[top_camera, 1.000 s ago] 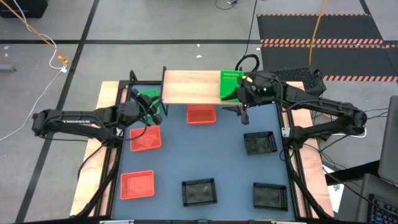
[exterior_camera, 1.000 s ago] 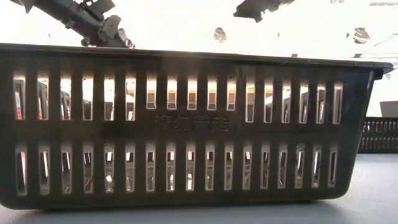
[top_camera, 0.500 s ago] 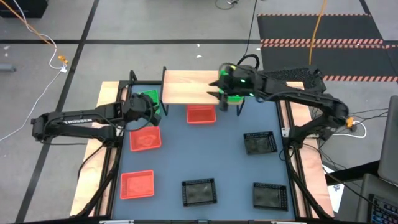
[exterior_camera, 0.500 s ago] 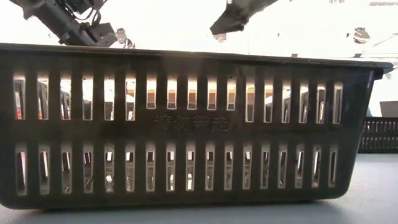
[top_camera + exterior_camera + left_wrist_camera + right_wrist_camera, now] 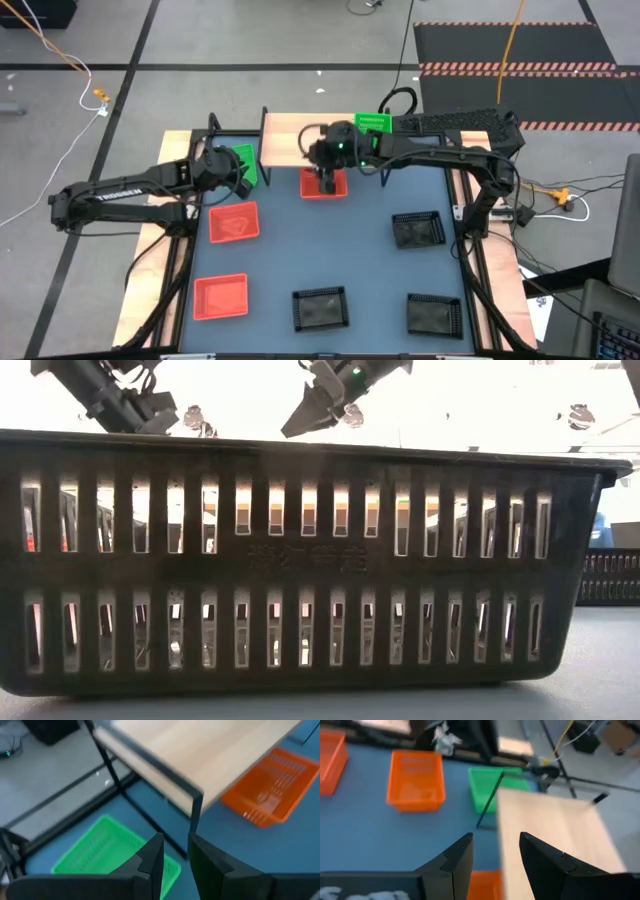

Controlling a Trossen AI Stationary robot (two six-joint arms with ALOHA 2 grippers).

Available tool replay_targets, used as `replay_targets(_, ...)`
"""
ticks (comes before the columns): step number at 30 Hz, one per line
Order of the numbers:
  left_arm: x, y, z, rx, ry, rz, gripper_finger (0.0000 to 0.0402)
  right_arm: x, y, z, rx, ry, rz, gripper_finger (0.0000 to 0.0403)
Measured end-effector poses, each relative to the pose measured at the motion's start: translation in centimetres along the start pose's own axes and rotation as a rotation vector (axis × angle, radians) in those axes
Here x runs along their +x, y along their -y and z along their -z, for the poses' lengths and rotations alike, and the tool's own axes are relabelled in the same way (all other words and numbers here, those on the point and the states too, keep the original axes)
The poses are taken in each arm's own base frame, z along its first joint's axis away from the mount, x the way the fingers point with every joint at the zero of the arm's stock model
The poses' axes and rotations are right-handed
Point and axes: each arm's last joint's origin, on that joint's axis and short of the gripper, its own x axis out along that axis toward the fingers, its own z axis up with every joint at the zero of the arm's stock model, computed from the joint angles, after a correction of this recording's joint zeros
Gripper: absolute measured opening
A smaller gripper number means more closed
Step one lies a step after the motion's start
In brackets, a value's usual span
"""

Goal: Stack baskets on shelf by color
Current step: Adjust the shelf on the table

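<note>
A green basket sits on the right end of the wooden shelf. Another green basket lies on the tabletop left of the shelf; it also shows in the left wrist view. My left gripper hovers over it, slightly open and empty. My right gripper is open and empty above a red basket at the shelf's front edge. Two more red baskets lie on the left.
Three black baskets lie on the right and near side of the tabletop. One of them fills the low view. The shelf's left and middle are bare. The shelf's black legs stand near my left gripper.
My right gripper has gone from the green basket at the shelf's right end toward the table's left, along the shelf's front, and now stands over the red basket there. The green basket has stayed on the shelf.
</note>
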Motion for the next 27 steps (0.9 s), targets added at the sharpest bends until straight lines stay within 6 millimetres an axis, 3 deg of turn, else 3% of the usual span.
replay_targets(7, 0.4, 0.1, 0.6, 0.009, -0.012, 0.017, 0.0092, -2.8, -3.8, 0.7, -0.046, -0.211, -0.01, 0.0157)
replay_targets(16, -0.1, 1.4, 0.8, 0.06, -0.006, 0.122, 0.0092, -5.0, -8.4, 2.1, -0.032, -0.434, -0.119, 0.0157)
replay_targets(20, -0.4, 1.9, 0.2, 0.089, 0.076, 0.145, 0.0092, -6.0, -9.3, 2.9, -0.063, -0.388, -0.061, 0.0157)
replay_targets(27, -0.4, 2.0, -1.0, 0.17, 0.188, 0.15, 0.0092, -8.3, -8.4, 5.1, 0.061, -0.161, 0.021, 0.0157)
